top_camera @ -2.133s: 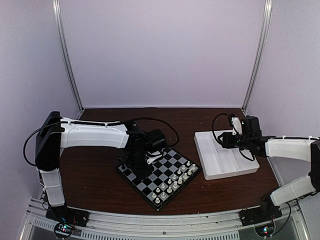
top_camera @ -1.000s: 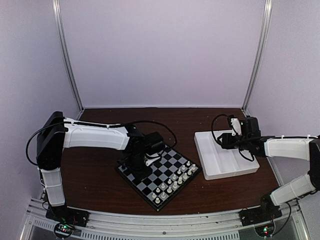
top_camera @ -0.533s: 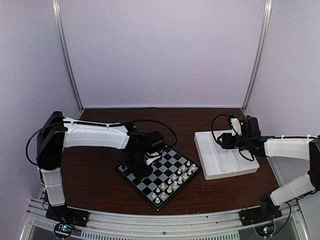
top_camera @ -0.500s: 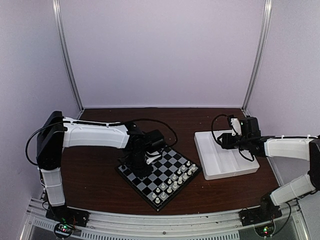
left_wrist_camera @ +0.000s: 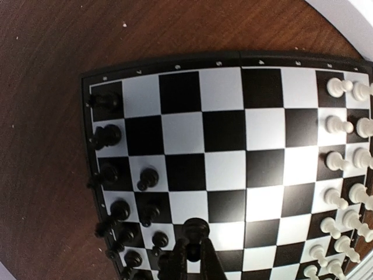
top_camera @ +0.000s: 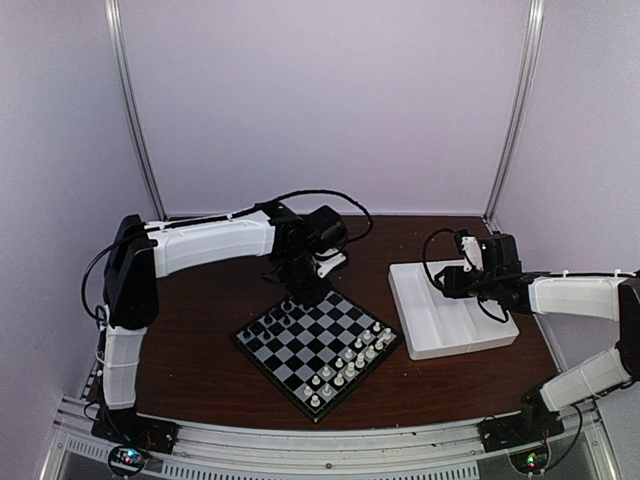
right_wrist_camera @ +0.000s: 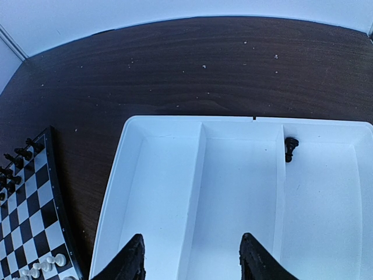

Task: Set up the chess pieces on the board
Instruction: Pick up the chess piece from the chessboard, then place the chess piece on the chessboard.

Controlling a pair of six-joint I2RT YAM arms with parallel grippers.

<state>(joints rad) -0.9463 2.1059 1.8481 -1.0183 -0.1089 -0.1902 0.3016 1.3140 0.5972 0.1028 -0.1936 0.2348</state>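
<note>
Black chessman (left_wrist_camera: 195,226) looks pinched in the narrow left tool (left_wrist_camera: 196,249), high over the board (left_wrist_camera: 262,140) — a slack grip could drop it among ranked pieces (left_wrist_camera: 108,137). Right tool (right_wrist_camera: 192,259) gapes wide, clear of the board.

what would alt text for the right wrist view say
The open right gripper hovers over a white three-compartment tray holding one black chess piece in its right-hand compartment. A corner of the chessboard shows at the left, on a dark wooden table.
</note>
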